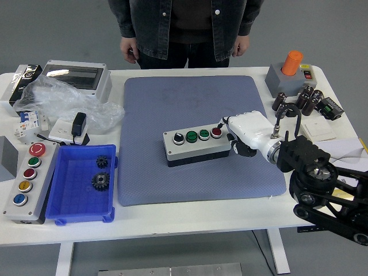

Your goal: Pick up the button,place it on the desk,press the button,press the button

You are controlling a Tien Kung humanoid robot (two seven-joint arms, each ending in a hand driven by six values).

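A grey button box with a black-white knob, two green buttons and a red button lies in the middle of the blue-grey mat. My right hand, white with black fingertips, sits at the box's right end. One fingertip reaches to the red button; the other fingers are curled beside the box's end. It holds nothing. My left arm is out of view.
A blue tray with two gears and a second button box lie at the left. A junction box, plastic bag and adapter stand behind. An orange-capped switch and capacitors stand far right. A person stands behind the table.
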